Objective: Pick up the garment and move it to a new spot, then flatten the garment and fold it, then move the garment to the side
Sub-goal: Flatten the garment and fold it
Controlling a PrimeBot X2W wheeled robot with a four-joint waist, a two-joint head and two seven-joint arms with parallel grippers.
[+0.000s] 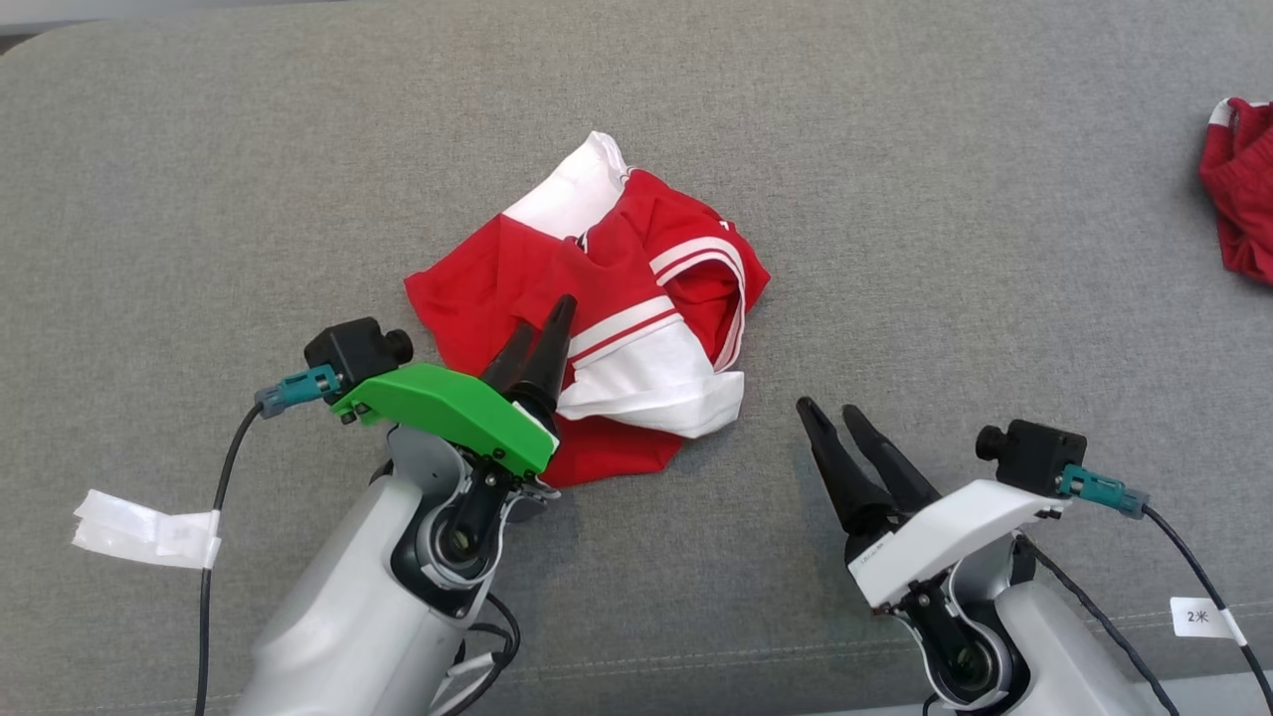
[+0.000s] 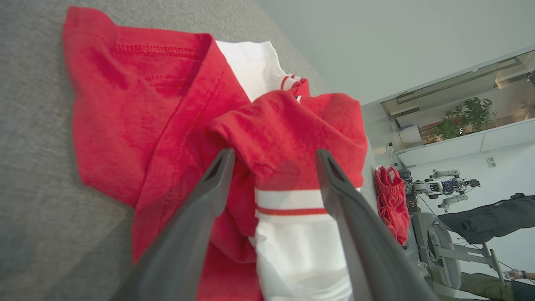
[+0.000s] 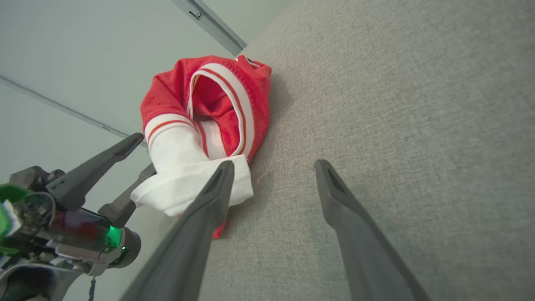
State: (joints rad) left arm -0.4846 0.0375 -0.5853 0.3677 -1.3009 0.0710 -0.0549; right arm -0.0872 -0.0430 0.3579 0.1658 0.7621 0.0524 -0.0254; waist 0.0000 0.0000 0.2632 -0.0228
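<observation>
The garment (image 1: 597, 298) lies crumpled in a heap on the grey cushion (image 1: 945, 219), red with white panels and stripe trim. My left gripper (image 1: 545, 316), under its green cover, is over the heap's near-left part. In the left wrist view its fingers (image 2: 209, 188) stand apart on either side of a raised red fold of the garment (image 2: 288, 138), with nothing clamped between them. My right gripper (image 1: 827, 408) is open over bare cushion, to the right of the heap. In the right wrist view the garment (image 3: 209, 108) lies ahead and left of my right gripper (image 3: 273, 164), whose left fingertip is near the white hem.
A second red cloth (image 1: 1238, 189) lies at the cushion's right edge, also in the left wrist view (image 2: 391, 200). White tape (image 1: 149, 532) hangs on the left arm's cable and a small label (image 1: 1198, 617) on the right one. Bare cushion surrounds the heap.
</observation>
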